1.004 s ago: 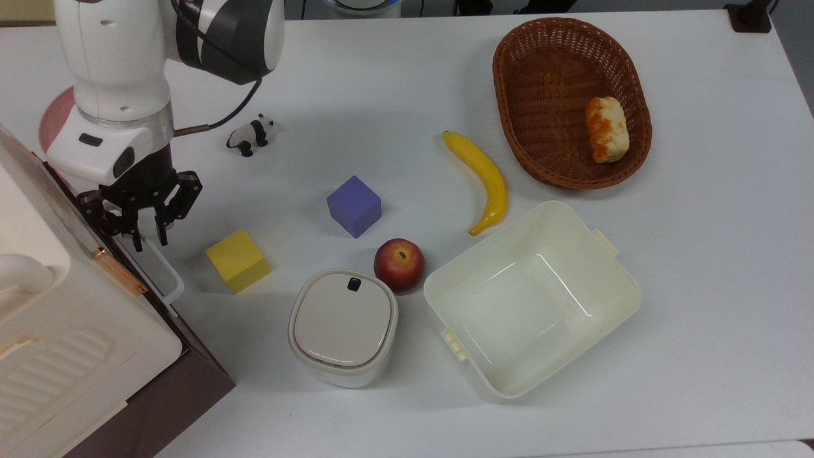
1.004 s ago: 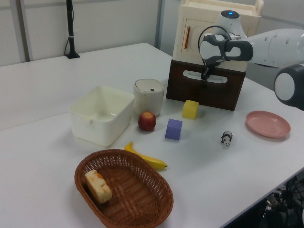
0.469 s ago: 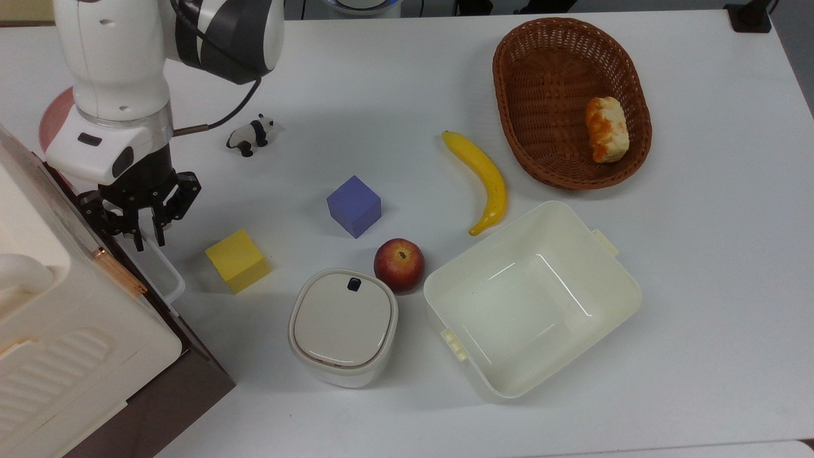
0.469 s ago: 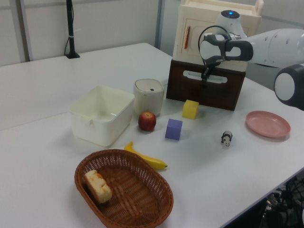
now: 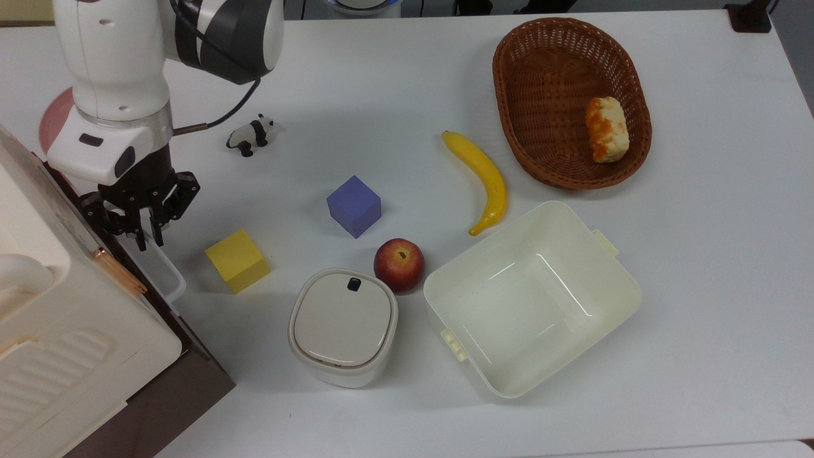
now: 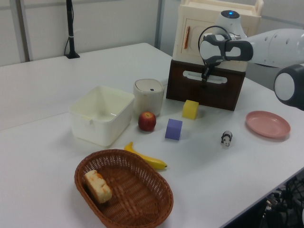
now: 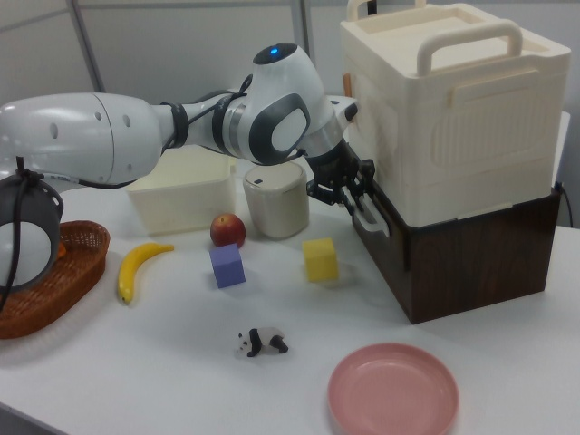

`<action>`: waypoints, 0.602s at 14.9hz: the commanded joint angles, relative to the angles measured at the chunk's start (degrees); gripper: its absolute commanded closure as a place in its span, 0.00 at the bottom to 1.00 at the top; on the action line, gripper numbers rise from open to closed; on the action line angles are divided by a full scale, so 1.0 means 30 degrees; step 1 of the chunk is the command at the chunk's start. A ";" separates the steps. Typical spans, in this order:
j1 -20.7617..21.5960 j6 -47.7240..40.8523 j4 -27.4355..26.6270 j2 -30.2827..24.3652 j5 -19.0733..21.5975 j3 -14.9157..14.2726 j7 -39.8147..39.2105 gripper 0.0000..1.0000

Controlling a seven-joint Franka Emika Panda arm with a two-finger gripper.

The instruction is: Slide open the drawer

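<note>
My gripper (image 5: 146, 238) hung at the white bar handle (image 5: 168, 277) of the drawer (image 5: 191, 375), at about the middle of the handle. Whether it was clamped on the bar or spread around it, I could not tell. In the right view my gripper (image 7: 358, 201) pointed down at the handle (image 7: 370, 217) on the dark brown front of the drawer (image 7: 462, 263), which looked flush under the cream appliance (image 7: 453, 118) stacked on top. The left view had the same arrangement: gripper (image 6: 205, 77) at the handle (image 6: 194, 74), high on the drawer (image 6: 209, 92) beneath the appliance (image 6: 199, 33).

Just beside the handle, toward the top view's right, sat a yellow cube (image 5: 237, 261) on the white table (image 5: 699, 254). Behind my wrist lay a pink plate (image 5: 54, 114) (mostly hidden by my arm in the top view, plain in the right view (image 7: 392, 391)). A small panda figure (image 5: 251, 135) stood a little beyond, apart from everything.

Further out were a purple cube (image 5: 354, 205), a lidded cream canister (image 5: 343, 326) and a red apple (image 5: 399, 264), which sat close against the canister and near the cream plastic tub (image 5: 623, 280). A banana (image 5: 483, 178) lay just past the tub's far corner. Farthest from me stood the brown wicker basket (image 5: 497, 63), with a piece of bread (image 5: 607, 129) lying inside it.
</note>
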 commanded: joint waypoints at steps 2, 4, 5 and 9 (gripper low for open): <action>0.0048 0.0310 -0.0507 -0.0388 -0.0355 0.0051 0.0243 1.00; 0.0048 0.0310 -0.0507 -0.0388 -0.0326 0.0051 0.0243 1.00; 0.0048 0.0310 -0.0507 -0.0417 -0.0326 0.0051 0.0243 1.00; 0.0077 0.0310 -0.0595 -0.0680 -0.0296 0.0109 0.0272 1.00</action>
